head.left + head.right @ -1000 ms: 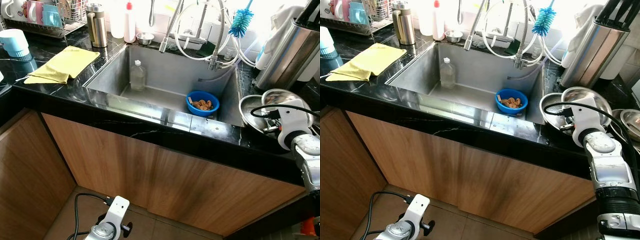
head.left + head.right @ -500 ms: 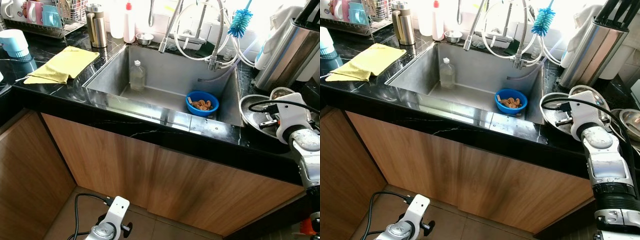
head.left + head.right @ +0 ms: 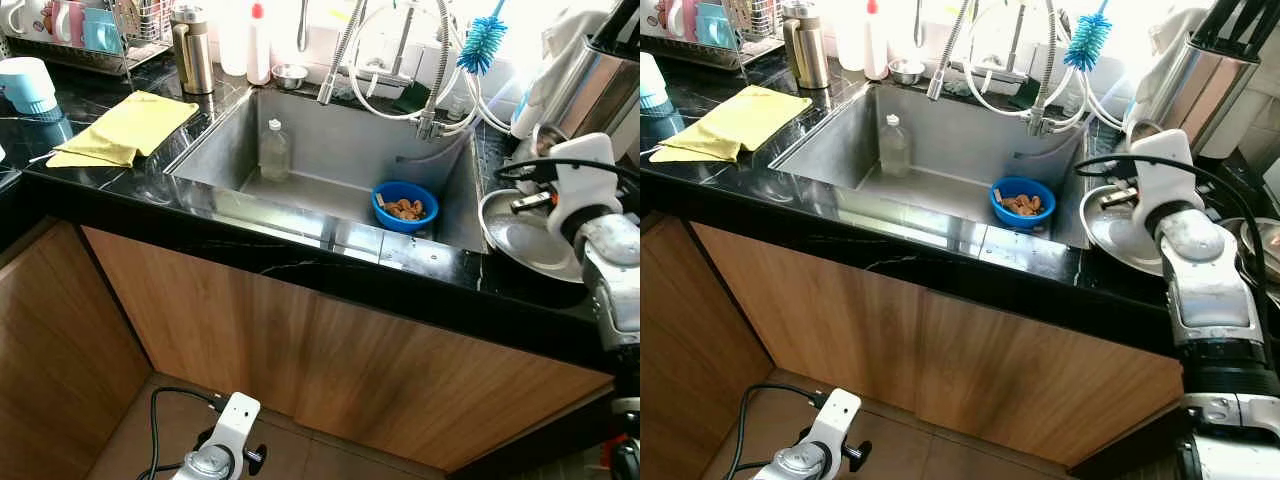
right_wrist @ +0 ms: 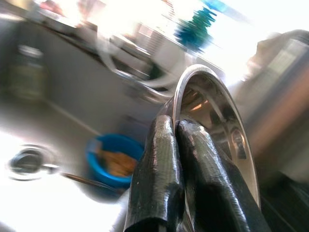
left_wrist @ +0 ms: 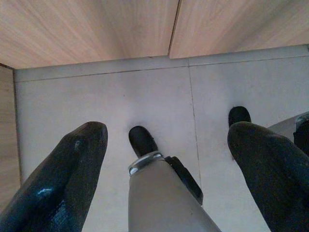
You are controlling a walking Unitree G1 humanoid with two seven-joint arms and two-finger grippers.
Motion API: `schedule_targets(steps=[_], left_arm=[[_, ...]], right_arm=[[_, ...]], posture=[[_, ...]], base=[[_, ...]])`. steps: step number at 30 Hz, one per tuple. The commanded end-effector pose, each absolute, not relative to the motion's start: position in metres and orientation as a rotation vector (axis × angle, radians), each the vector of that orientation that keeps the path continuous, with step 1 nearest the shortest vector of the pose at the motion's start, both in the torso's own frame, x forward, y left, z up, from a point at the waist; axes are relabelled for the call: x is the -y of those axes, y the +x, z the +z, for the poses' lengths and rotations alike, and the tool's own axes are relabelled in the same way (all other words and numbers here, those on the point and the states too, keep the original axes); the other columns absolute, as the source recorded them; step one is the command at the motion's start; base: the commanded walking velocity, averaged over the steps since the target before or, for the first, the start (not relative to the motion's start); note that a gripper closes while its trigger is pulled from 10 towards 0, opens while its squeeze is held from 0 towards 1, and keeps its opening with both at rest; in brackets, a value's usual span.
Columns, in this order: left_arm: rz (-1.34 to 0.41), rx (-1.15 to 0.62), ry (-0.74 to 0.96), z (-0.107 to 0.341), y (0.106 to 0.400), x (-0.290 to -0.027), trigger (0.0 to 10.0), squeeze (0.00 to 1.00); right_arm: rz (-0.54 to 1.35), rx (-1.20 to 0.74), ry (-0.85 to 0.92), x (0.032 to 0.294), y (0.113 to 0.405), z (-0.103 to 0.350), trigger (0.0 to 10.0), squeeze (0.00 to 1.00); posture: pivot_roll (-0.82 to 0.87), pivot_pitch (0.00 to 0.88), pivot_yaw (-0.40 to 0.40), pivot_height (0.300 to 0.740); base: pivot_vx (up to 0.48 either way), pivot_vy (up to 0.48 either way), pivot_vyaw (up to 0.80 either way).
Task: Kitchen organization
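Observation:
My right gripper (image 4: 176, 126) is shut on the rim of a small steel bowl (image 4: 232, 141), held tilted in the air over the counter to the right of the sink (image 3: 330, 150). In the left eye view the right wrist (image 3: 572, 190) hovers above a wide steel plate (image 3: 525, 242) that lies on the black counter. A blue bowl (image 3: 405, 207) with brown scraps sits in the sink's front right corner, and a clear bottle (image 3: 275, 150) stands at its left. My left gripper (image 5: 169, 133) hangs open low by the floor.
A yellow cloth (image 3: 130, 125) lies on the counter left of the sink. A steel thermos (image 3: 193, 50), a dish rack (image 3: 90, 30) and a light blue cup (image 3: 28, 85) stand further left. A large steel canister (image 3: 590, 95) and a blue brush (image 3: 483, 42) stand behind the right arm.
My right arm has risen and moved back from the steel plate, with the small steel bowl lifted in its gripper. The left arm hangs as before.

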State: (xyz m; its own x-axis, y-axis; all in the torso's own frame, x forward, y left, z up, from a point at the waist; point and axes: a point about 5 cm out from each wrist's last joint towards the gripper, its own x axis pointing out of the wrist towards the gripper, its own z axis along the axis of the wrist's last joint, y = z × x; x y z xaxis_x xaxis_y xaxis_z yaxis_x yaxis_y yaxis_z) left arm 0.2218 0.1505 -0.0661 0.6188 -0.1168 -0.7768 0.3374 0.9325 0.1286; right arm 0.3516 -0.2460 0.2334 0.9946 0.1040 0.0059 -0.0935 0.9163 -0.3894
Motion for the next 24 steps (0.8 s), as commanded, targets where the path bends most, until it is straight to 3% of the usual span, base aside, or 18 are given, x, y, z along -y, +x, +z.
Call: schedule_targets(steps=[1,5,14,24], left_arm=[[-0.261,-0.874,0.267,-0.067,0.22,-0.149,10.0,0.0],[-0.257,-0.869,0.259,-0.067,0.221,-0.147,10.0,0.0],[-0.25,-0.861,0.255,-0.066,0.222,-0.148,10.0,0.0],[-0.244,-0.857,0.259,-0.065,0.223,-0.153,10.0,0.0]], right_arm=[[0.143,0.083,-0.41,0.24,0.351,0.245,10.0,0.0],[0.372,0.126,-0.213,0.215,0.349,0.235,10.0,0.0],[0.451,0.108,-0.052,0.217,0.355,0.224,10.0,0.0],[0.406,0.025,0.035,0.224,0.365,0.2,10.0,0.0]], posture=[[0.15,0.058,-0.143,0.74],[0.15,0.057,-0.146,0.74],[0.16,0.053,-0.147,0.74],[0.17,0.046,-0.147,0.74]], base=[[0.0,0.0,0.0],[0.0,0.0,0.0],[0.0,0.0,0.0],[0.0,0.0,0.0]])
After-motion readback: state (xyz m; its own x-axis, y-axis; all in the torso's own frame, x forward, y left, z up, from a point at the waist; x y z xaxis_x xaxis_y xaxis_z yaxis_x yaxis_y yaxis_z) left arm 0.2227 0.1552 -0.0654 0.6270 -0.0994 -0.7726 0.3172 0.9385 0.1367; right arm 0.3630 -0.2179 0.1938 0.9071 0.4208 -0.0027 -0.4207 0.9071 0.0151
